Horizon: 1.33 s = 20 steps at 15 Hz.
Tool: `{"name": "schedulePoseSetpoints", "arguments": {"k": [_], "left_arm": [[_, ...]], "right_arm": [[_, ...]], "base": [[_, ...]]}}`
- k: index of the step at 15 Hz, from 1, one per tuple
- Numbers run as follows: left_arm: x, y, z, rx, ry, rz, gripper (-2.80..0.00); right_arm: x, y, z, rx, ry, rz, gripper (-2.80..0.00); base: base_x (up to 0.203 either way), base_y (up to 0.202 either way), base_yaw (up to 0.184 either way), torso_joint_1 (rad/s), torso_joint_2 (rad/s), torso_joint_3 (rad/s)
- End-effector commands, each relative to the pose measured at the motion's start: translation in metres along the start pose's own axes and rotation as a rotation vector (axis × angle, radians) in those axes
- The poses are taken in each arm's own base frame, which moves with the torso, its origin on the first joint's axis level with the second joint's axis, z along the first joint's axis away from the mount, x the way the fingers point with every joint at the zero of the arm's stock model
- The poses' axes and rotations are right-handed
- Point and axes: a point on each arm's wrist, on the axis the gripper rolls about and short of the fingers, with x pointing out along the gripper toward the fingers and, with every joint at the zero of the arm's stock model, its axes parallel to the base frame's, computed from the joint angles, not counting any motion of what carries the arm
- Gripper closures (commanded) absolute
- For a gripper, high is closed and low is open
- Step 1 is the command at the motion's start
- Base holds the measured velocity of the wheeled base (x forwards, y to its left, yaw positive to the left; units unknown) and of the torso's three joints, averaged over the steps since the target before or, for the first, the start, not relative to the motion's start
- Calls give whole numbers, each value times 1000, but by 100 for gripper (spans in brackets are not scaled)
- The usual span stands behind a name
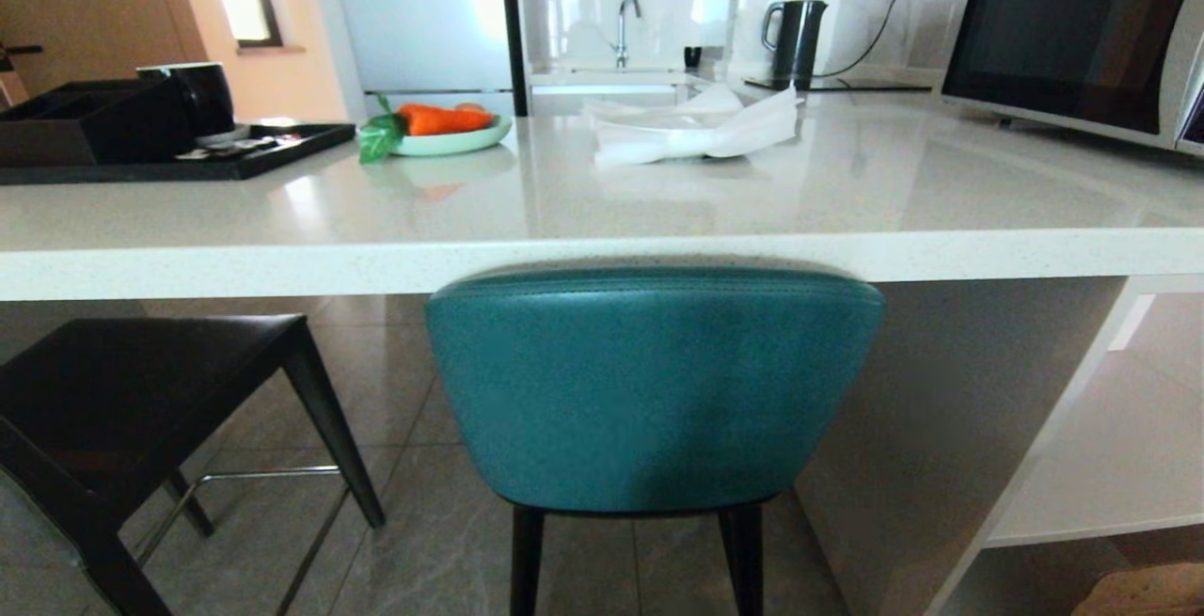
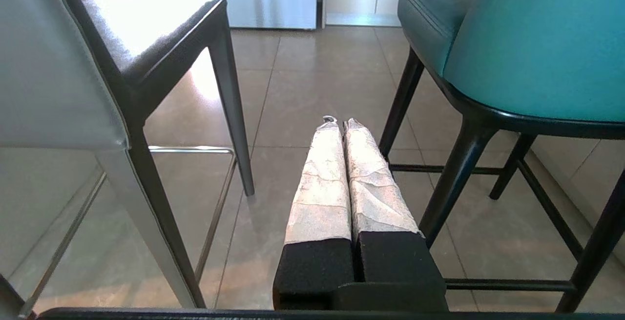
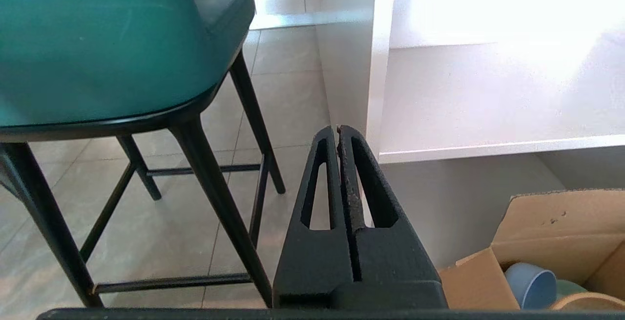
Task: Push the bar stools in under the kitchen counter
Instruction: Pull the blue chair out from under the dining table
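The teal bar stool stands straight ahead, the top of its curved back right at the thick edge of the white kitchen counter. The dark grey bar stool stands to its left, seat partly under the slab, chrome footrest showing. Neither arm appears in the head view. My left gripper is shut and empty, low between the grey stool and the teal stool. My right gripper is shut and empty, low beside the teal stool, pointing at the counter's white end panel.
On the counter sit a black tray, a plate of carrots, a white cloth, a kettle and a microwave. An open white shelf unit stands right. A cardboard box with cups lies beside the right gripper.
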Motion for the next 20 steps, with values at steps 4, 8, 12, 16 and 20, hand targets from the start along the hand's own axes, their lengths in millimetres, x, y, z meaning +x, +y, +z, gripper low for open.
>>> {"name": "schedulePoseSetpoints", "arguments": {"k": [4, 8, 12, 16, 20], "left_arm": [[0, 0, -1, 3, 5, 2, 0], [0, 0, -1, 20, 4, 7, 0], [0, 0, -2, 56, 8, -1, 0], [-2, -1, 8, 68, -24, -37, 0], [10, -4, 64, 2, 17, -132, 0]], "right_arm": [[0, 0, -1, -3, 3, 0, 0], [0, 0, -1, -21, 0, 3, 0], [-1, 0, 5, -25, -26, 10, 0], [-1, 3, 40, -9, -42, 62, 0], [17, 5, 64, 8, 35, 127, 0]], "base": [[0, 0, 0, 0, 0, 0], [0, 0, 0, 0, 0, 0], [0, 0, 0, 0, 0, 0], [0, 0, 0, 0, 0, 0], [0, 0, 0, 0, 0, 0]]}}
